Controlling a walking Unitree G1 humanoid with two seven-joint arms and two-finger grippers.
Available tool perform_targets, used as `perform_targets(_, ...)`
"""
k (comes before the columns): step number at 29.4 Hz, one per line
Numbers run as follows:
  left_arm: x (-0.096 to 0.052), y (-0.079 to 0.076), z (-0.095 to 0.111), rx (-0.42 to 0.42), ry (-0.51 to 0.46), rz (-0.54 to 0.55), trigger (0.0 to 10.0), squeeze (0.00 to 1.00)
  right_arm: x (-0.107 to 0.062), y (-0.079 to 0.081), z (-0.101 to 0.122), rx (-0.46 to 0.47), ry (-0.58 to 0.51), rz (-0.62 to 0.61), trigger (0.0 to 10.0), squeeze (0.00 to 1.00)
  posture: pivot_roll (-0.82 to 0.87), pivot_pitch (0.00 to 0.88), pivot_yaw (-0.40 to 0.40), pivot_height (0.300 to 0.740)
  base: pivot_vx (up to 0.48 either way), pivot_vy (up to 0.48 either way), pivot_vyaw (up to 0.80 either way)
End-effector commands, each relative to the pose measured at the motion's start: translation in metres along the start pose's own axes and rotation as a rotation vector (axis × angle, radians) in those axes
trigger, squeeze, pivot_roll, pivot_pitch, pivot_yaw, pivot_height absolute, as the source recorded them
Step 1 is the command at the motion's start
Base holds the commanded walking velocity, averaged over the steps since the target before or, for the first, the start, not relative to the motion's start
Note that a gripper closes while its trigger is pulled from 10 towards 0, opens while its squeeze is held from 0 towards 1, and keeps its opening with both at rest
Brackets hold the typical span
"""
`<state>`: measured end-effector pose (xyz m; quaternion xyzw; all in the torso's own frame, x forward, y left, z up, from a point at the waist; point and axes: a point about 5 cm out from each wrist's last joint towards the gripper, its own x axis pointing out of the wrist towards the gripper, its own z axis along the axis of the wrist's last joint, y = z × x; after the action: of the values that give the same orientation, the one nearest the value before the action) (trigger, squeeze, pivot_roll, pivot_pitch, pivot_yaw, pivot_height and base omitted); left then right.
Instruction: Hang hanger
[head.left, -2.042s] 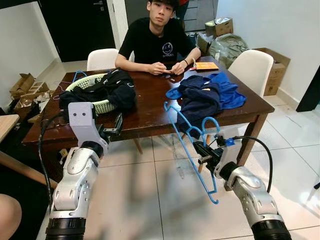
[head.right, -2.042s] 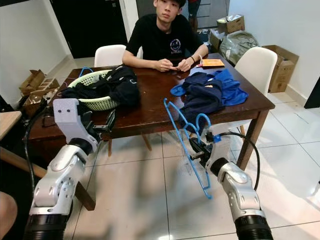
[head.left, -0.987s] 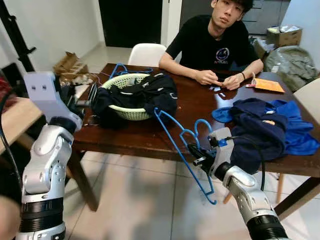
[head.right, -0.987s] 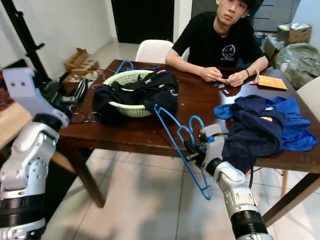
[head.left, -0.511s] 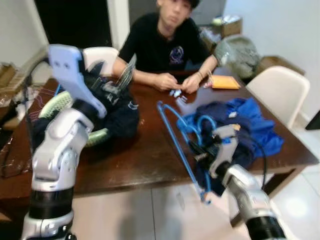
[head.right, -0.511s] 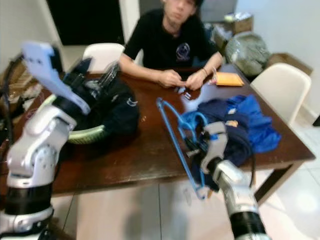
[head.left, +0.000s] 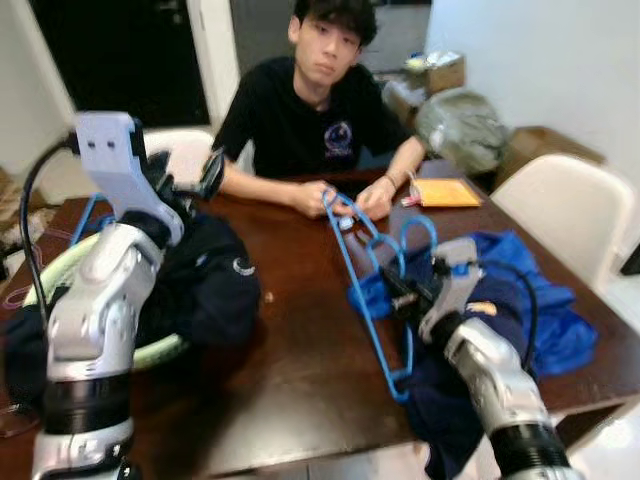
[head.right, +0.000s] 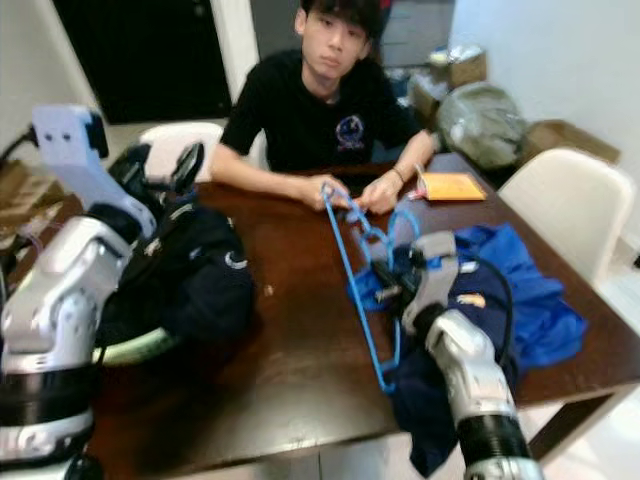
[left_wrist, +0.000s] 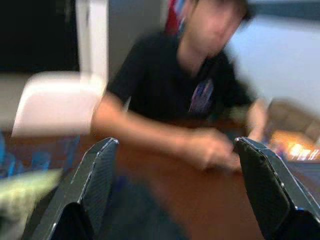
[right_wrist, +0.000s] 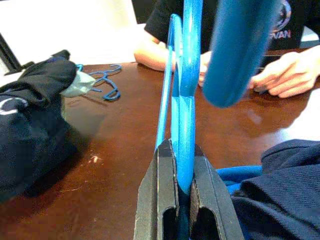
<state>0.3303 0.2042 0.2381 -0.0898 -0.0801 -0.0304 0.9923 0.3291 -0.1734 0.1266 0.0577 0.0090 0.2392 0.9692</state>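
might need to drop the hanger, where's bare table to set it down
Bare wood runs down the middle of the table, between the dark clothes in the green basket and the blue clothes. The right tool holds the blue hanger there. The far edge is crowded by the person's hands.

Colours at the dark brown table (head.left: 300, 330).
Blue hanger (head.left: 362, 285); navy and blue clothes (head.left: 520, 320); pale green basket (head.left: 60, 270); orange packet (head.left: 445, 192).

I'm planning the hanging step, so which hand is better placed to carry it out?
The right hand. It is shut on the blue plastic hanger, held over the dark wooden table. The left hand is open, holds nothing, and is raised above the dark clothes.
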Motion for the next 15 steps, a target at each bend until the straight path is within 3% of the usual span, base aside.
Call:
perform_targets(1,-0.003,0.005,-0.016,0.017,0.096,0.015,10.0,0.00,-0.005,-0.001,-0.014,0.016,0.056,-0.012,10.0,0.00,0.04,0.000,0.015,0.740,0.000,0.000,0.00)
perform_targets(5,-0.007,0.008,-0.033,0.049,0.178,0.019,10.0,0.00,-0.005,0.000,-0.014,0.015,0.054,-0.012,10.0,0.00,0.04,0.000,0.016,0.740,0.000,0.000,0.00)
perform_targets(8,-0.011,0.035,-0.049,0.089,0.271,0.140,10.0,0.00,-0.006,0.000,-0.013,0.014,0.051,-0.012,10.0,0.00,0.03,0.000,0.015,0.740,0.000,0.000,0.00)
perform_targets(10,-0.011,0.035,-0.049,0.089,0.271,0.140,10.0,0.00,-0.006,0.000,-0.013,0.014,0.051,-0.012,10.0,0.00,0.03,0.000,0.015,0.740,0.000,0.000,0.00)
perform_targets(12,-0.013,0.054,-0.055,0.149,0.307,0.208,10.0,0.00,-0.006,0.000,-0.012,0.011,0.050,-0.012,10.0,0.00,0.02,0.000,0.012,0.740,0.000,0.000,0.00)
perform_targets(15,-0.012,0.064,-0.056,0.187,0.315,0.241,10.0,0.00,-0.007,-0.001,-0.011,0.009,0.050,-0.012,10.0,0.00,0.02,0.000,0.009,0.740,0.000,0.000,0.00)
